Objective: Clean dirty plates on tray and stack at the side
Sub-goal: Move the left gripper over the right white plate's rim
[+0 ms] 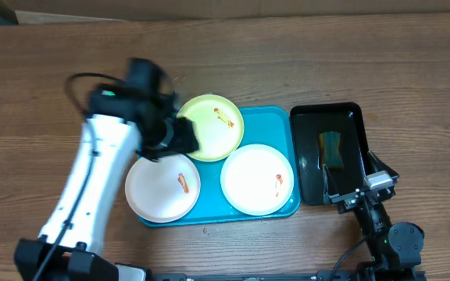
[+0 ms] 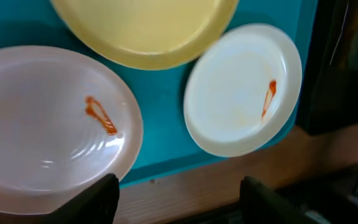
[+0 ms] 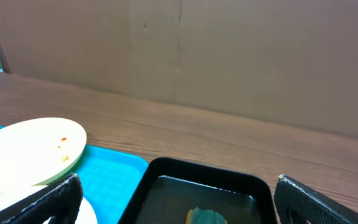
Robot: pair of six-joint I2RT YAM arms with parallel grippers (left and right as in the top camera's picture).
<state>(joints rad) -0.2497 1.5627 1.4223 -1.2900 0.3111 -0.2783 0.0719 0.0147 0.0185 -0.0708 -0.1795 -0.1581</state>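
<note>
Three plates lie on the turquoise tray. A pale yellow-green plate sits at the back, a white plate at the front left, and another white plate at the front right. Each carries a small orange-red smear. My left gripper hovers over the yellow-green plate's left rim. The left wrist view looks down on the yellow-green plate and both white plates. There the left gripper stands open and holds nothing. My right gripper is open, raised at the front right.
A narrow black tray with a sponge stands right of the turquoise tray. In the right wrist view the right gripper faces this black tray and the sponge. A cardboard wall lines the table's far edge.
</note>
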